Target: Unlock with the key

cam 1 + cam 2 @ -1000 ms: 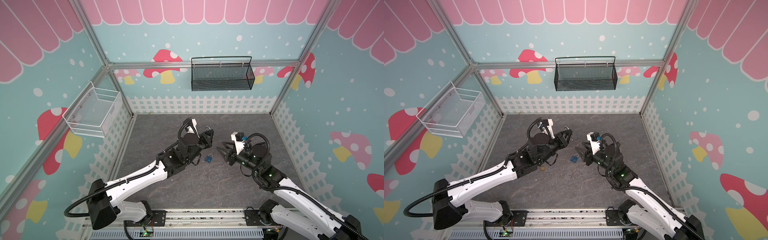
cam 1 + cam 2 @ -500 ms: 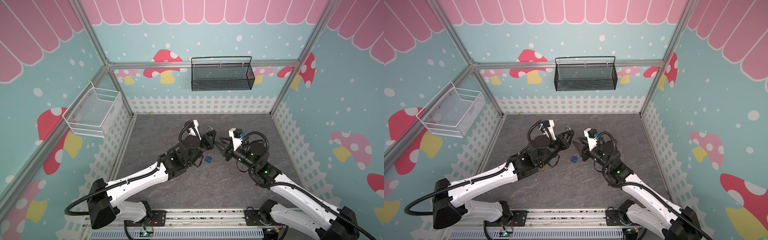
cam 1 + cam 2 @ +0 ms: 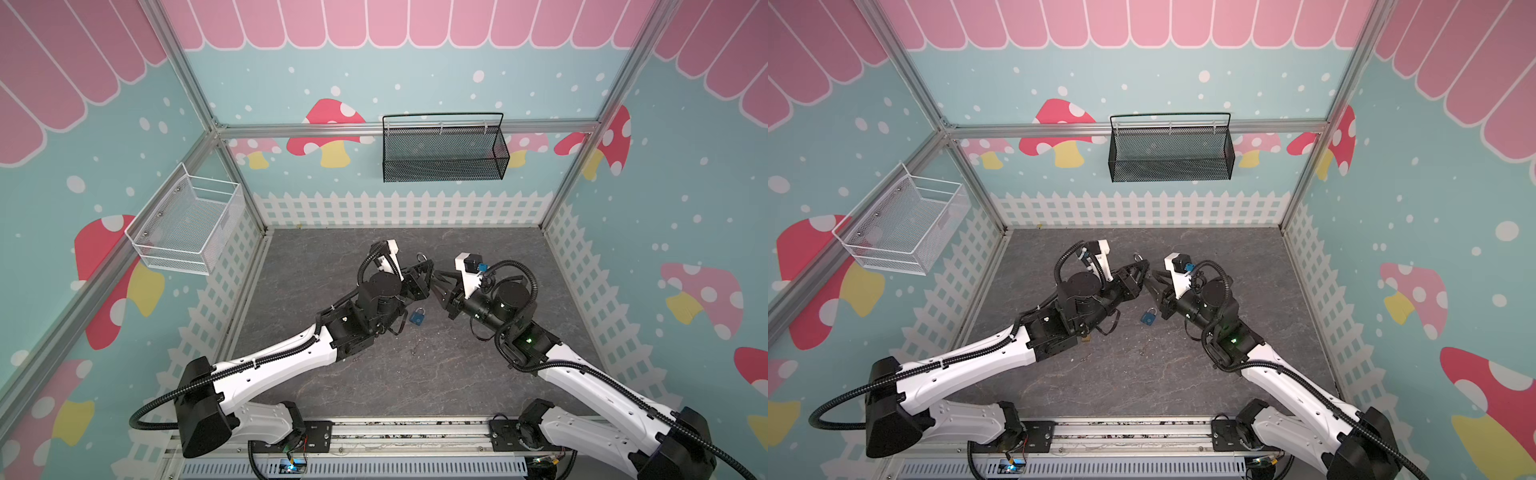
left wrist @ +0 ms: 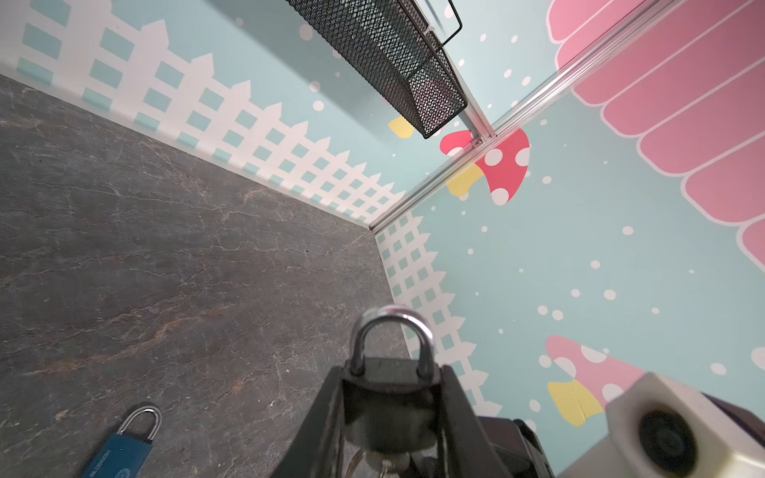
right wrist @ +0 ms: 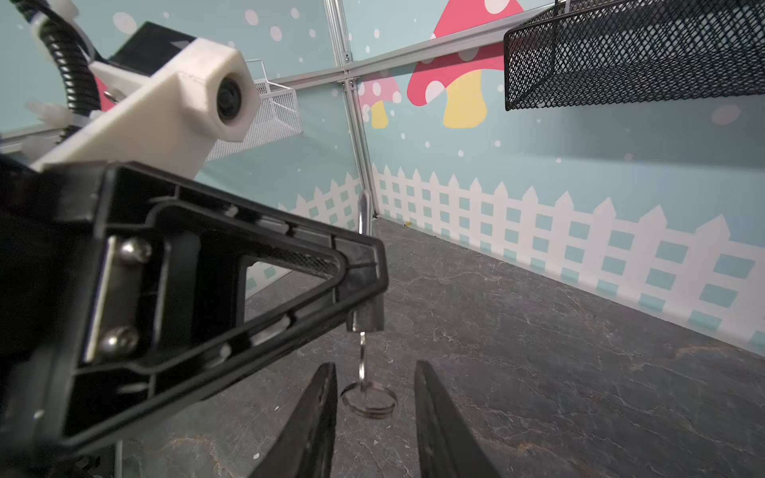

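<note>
My left gripper (image 4: 391, 372) is shut on a black padlock (image 4: 389, 397) with a silver shackle (image 4: 391, 327), held above the floor. In both top views it meets my right gripper (image 3: 436, 282) near the middle of the floor. A key (image 5: 362, 351) hangs from the padlock's underside (image 5: 366, 318), and a key ring (image 5: 368, 400) hangs below the key. The right gripper (image 5: 374, 368) is open. Its two fingers stand on either side of the key ring with a gap on each side. The left gripper's finger (image 5: 248, 265) hides most of the padlock in the right wrist view.
A blue padlock (image 3: 417, 316) (image 4: 120, 447) lies flat on the grey floor just below the two grippers. A black mesh basket (image 3: 442, 151) hangs on the back wall. A white wire basket (image 3: 187, 226) hangs on the left wall. Fence-printed walls enclose the floor.
The right gripper has moved up to the left gripper and its jaws have narrowed around the key ring. The left gripper, still holding the padlock, barely moved.
</note>
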Controlling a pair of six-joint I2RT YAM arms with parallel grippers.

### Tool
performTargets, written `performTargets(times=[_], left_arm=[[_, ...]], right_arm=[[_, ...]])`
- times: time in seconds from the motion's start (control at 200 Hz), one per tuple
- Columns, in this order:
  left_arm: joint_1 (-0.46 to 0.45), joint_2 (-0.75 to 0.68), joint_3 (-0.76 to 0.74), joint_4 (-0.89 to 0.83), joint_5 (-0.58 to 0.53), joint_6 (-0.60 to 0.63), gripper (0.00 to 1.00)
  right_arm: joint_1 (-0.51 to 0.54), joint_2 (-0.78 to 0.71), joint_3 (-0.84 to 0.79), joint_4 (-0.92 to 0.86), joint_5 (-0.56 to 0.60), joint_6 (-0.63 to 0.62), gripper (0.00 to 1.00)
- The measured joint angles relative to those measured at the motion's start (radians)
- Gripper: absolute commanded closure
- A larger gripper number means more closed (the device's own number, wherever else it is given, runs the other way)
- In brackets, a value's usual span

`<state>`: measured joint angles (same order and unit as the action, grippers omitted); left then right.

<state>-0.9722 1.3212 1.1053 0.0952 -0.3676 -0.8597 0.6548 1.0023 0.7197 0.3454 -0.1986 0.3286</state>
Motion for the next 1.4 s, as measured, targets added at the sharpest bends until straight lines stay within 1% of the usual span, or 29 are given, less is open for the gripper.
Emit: performTargets(times=[0.11,0.165,0.26,0.5,0.655,0.795,1.226,1.401], left_arm=[[-0.004,0.0,0.0,0.0,0.0,0.0,1.0],[-0.005,0.0,0.0,0.0,0.0,0.0,1.0],[-0.006,0.0,0.0,0.0,0.0,0.0,1.0],[-0.006,-0.003,-0.011,0.015,-0.008,-0.004,1.0],[-0.006,-0.013,-0.037,0.042,-0.014,-0.028,1.0],[-0.006,-0.029,-0.066,0.064,-0.019,-0.06,1.0],[-0.003,-0.103,-0.172,0.163,0.016,-0.153,1.0],[0.005,-0.117,-0.201,0.219,0.043,-0.188,1.0]], right_arm=[[0.0,0.008,0.01,0.001,0.001,-0.003,0.71],[0.0,0.012,0.013,0.003,0.002,-0.006,0.77],[0.0,0.016,0.015,0.005,0.006,-0.007,0.81],[0.008,0.023,0.028,0.006,-0.007,-0.004,1.0],[0.007,0.027,0.032,-0.003,-0.026,0.023,1.0],[0.007,0.038,0.042,-0.014,-0.053,0.074,1.0],[-0.008,0.037,0.043,0.01,-0.204,0.291,1.0],[-0.018,0.037,0.042,0.038,-0.245,0.387,1.0]])
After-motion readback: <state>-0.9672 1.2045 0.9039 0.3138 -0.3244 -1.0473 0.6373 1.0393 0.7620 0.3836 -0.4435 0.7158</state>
